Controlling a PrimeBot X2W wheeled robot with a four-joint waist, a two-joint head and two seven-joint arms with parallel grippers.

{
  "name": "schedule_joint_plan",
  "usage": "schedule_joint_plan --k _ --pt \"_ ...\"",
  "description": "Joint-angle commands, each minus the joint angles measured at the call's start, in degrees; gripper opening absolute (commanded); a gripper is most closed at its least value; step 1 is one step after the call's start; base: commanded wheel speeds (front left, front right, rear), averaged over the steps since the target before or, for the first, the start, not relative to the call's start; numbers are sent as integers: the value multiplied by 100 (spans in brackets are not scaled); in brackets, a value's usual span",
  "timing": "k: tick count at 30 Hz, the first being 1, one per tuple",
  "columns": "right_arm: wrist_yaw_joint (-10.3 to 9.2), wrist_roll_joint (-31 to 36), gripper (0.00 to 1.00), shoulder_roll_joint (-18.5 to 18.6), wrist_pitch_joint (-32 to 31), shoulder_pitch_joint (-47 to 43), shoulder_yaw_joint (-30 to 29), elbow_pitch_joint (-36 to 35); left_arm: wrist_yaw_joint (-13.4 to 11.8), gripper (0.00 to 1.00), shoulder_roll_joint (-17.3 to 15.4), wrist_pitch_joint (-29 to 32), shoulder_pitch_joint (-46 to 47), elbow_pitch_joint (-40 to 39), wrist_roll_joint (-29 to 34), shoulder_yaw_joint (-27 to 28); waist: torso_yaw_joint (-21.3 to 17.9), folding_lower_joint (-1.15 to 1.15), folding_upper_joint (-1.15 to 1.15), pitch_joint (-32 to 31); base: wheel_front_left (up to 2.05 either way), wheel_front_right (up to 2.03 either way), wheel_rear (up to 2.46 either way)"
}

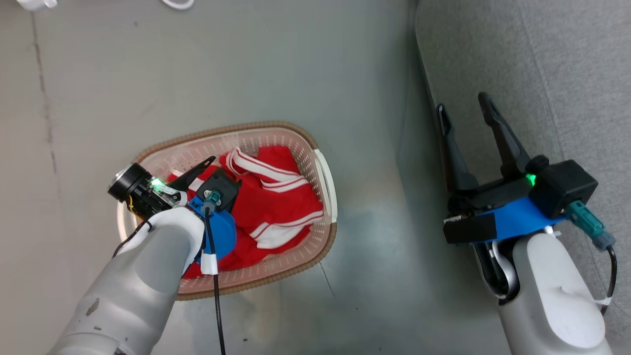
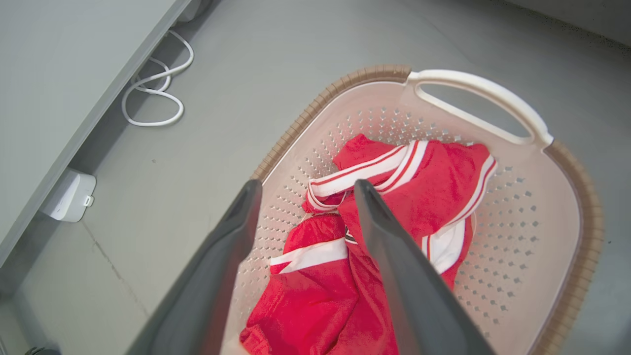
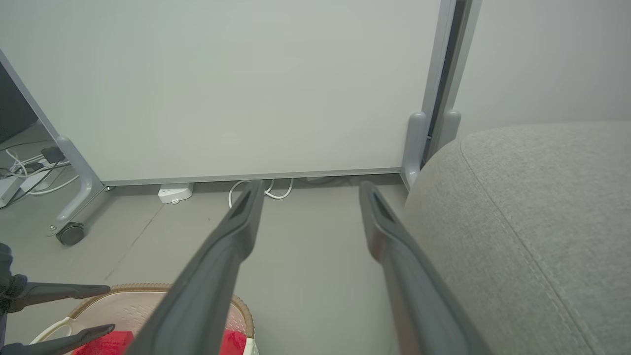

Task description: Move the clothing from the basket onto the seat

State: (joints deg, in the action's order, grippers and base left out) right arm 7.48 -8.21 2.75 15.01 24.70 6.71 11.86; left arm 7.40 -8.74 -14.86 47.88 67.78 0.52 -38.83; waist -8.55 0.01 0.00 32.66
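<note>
Clothing (image 1: 276,197) lies bunched in the basket (image 1: 222,130) on the floor; none on the seat (image 1: 567,74). Left hand (image 2: 308,186) open, angled down over the heap, likely lining up a pinch. Right hand (image 1: 462,102) open and empty, parked beside the seat edge.

Pale grey forearms (image 1: 133,281) carry blue wrist plates (image 1: 517,217), green lights (image 1: 531,178), black cables (image 1: 217,305) and long dark pincer fingers (image 1: 500,130)

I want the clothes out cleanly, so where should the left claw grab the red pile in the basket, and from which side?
Probably the raised fold by the white-striped band of the red clothes, from straight above with the left claw. Fabric bunches there, and the basket walls block sideways reach.
</note>
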Motion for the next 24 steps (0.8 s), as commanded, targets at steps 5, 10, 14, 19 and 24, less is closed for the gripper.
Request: schedule_joint_plan --k 5,10,14,19,24 --pt "3 -46 100 24 26 354 59 -116 7 100 -91 170 372 349 -10 -600 -127 -1 0 649 0 0 0" --pt "3 -72 100 24 26 552 109 -192 7 100 -170 368 557 486 -66 -1156 -174 -1 0 1024 0 0 0" --pt "3 -81 100 23 26 698 130 -242 7 100 -235 511 666 532 -140 -1600 -211 -1 0 1297 0 0 0" --pt "3 -104 100 23 26 832 145 -301 7 100 -362 834 824 569 -356 -2073 -258 -1 0 1623 0 0 0" --pt "3 -144 100 23 26 957 159 -368 7 100 -503 1217 996 586 -623 -2428 -316 -1 0 1939 0 0 0"
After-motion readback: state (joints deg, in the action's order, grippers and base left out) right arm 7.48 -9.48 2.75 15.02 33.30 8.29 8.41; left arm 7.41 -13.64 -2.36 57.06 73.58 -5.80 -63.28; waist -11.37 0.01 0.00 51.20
